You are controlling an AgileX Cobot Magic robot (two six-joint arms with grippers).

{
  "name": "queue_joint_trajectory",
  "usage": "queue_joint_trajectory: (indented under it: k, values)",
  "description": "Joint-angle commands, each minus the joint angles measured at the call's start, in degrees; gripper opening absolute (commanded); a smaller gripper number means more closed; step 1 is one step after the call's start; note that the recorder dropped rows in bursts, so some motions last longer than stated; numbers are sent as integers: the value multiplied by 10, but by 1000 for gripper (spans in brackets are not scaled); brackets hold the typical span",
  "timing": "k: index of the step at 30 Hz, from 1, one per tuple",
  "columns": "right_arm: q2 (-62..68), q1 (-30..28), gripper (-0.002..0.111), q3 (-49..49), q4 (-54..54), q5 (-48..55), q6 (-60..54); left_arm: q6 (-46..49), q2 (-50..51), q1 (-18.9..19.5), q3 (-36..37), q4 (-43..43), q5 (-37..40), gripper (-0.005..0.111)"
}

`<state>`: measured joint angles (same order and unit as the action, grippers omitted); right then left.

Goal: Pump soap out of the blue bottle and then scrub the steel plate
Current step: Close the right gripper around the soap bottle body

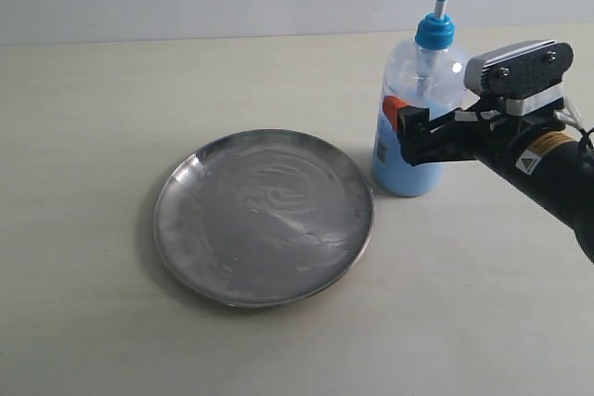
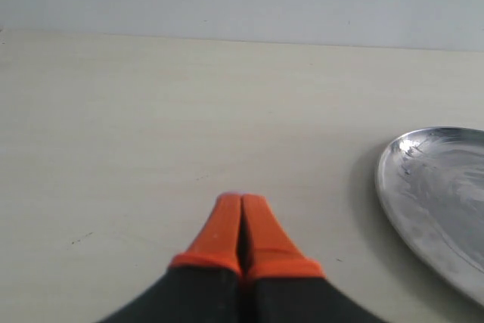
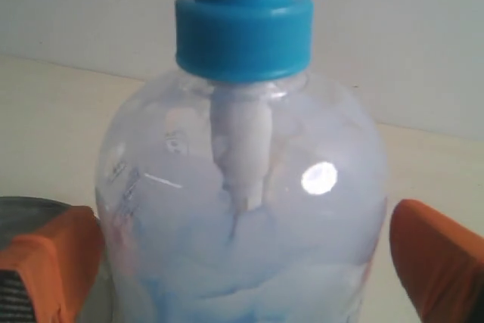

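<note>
Bottle [image 1: 408,173] clear, half-full pale blue, blue pump — right tool [image 3: 242,262] apart around it; left tool [image 2: 242,209] together.

No wording is legible. A small white sticker [image 1: 528,163] on the black robot arm [image 1: 557,173] shows a dark triangle sign. The label [image 1: 381,142] on the tall clear plastic bottle with a blue pump [image 1: 415,90] is unreadable.

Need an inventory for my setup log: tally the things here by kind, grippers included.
Bottle: 1
Plate: 1
Grippers: 2, left gripper and right gripper
Total: 4
</note>
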<state>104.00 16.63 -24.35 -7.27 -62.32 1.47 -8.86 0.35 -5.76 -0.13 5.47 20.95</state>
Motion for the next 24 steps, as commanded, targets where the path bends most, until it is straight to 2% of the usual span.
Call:
queue_joint_trajectory:
  k: [1, 14, 18, 21, 24]
  values:
    - [26, 1, 105, -28, 0, 12, 17, -3, -3, 1, 1, -1, -6, 0]
    - [49, 1, 105, -61, -4, 16, 16, -3, -3, 1, 1, -1, -6, 0]
    - [49, 1, 101, -63, -7, 22, 16, -3, -3, 1, 1, -1, -6, 0]
    - [49, 1, 87, -67, -9, 31, 16, -3, -3, 1, 1, -1, -6, 0]
    - [49, 1, 59, -67, -9, 31, 16, -3, -3, 1, 1, -1, -6, 0]
